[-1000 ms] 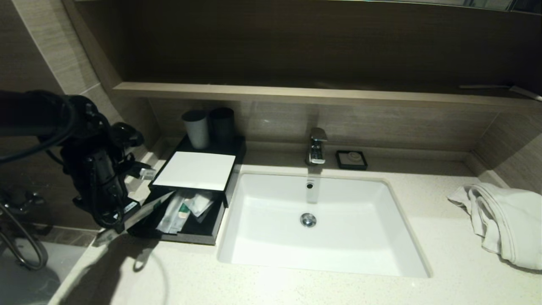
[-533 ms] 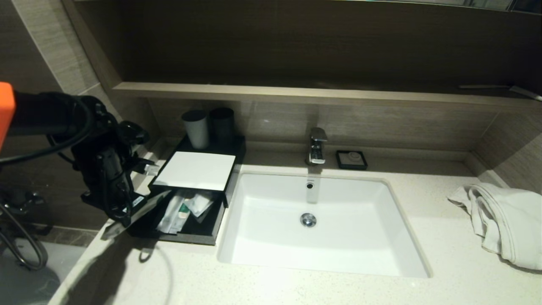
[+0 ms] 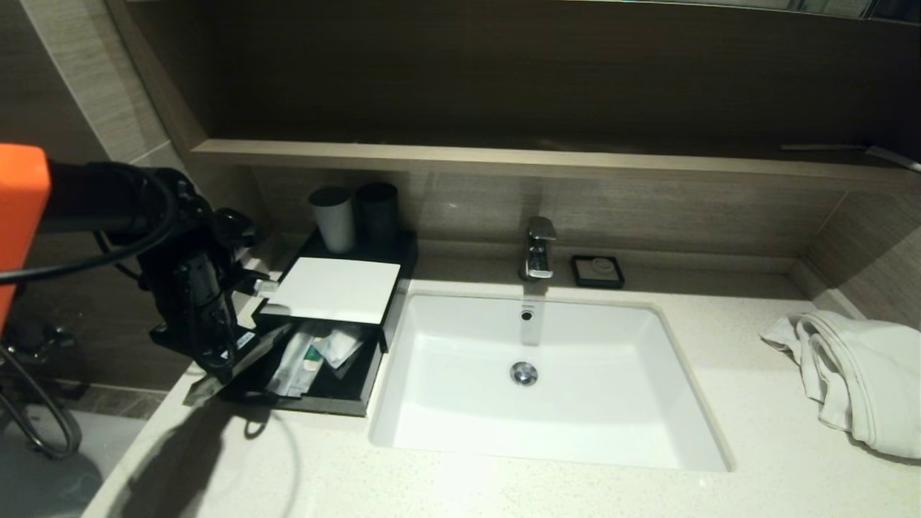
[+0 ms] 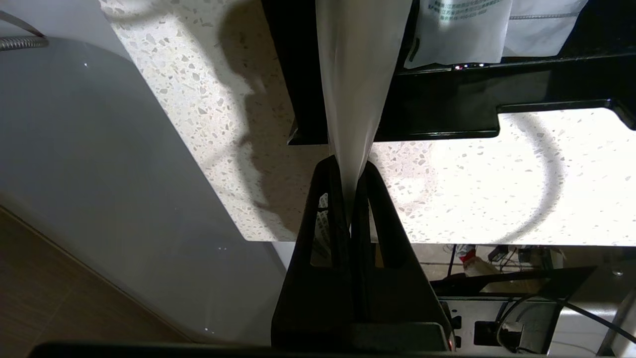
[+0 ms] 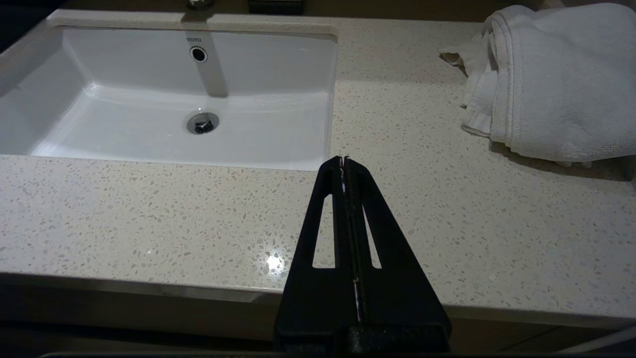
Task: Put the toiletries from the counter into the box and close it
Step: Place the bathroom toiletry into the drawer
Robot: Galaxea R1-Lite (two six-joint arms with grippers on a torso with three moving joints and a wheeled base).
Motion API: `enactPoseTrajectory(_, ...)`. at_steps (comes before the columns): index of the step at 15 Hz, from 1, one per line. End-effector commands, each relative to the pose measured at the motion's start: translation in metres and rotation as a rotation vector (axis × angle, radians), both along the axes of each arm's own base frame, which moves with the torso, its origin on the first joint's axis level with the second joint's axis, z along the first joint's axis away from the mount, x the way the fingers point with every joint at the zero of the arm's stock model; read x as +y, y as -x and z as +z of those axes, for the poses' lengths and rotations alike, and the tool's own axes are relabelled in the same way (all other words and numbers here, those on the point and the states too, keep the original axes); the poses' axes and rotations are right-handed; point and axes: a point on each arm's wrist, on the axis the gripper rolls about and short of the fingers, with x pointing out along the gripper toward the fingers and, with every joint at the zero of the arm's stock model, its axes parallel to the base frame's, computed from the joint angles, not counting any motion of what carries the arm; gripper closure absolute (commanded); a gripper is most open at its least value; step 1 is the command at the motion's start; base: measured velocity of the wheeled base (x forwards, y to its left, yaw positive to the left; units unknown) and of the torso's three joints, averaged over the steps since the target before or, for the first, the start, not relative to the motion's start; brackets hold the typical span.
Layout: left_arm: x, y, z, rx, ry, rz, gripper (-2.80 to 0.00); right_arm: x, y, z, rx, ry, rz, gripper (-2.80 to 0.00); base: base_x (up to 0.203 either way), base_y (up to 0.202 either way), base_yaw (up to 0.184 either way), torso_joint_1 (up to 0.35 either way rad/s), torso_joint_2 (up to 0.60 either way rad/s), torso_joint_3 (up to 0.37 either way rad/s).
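Plastic sachet (image 4: 355, 74): thin, floppy, translucent film, probably weighs next to nothing and bends wherever it's unsupported. It's pinched partway along, so one free end sags toward the open drawer of the box (image 3: 327, 290).
Left tool (image 4: 352, 166): clenched partway along that sachet, hanging just off the drawer's front left corner, above the counter (image 3: 504, 489) edge.
Grip spot: partway along is fine, but slick film could slip, and a pinch at the end would likely droop more.
Other toiletries (image 3: 316, 356): already lying in the drawer, taking up the middle.
In the way: drawer's black front wall and the white top panel overhanging the back; cups (image 3: 334, 218) behind, basin (image 3: 547, 388) just beside.
Right tool (image 5: 344, 164): clamped together, holding nothing, parked over the counter near the towel (image 5: 556, 84).
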Motion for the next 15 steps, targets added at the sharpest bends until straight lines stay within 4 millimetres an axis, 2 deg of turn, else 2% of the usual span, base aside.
enactPoseTrajectory(1,-0.003,-0.001,-0.003,0.012,-0.002,-0.007,0.00,0.000,0.000,0.000,0.000,0.000,0.000,0.00,0.000,0.000,0.000,0.000,0.00,0.000)
enactPoseTrajectory(15,-0.010,-0.016,-0.006,-0.027,0.013,0.044,0.00,0.000,0.000,0.000,0.000,0.000,0.000,0.00,0.000,0.000,0.000,0.000,0.00,0.000)
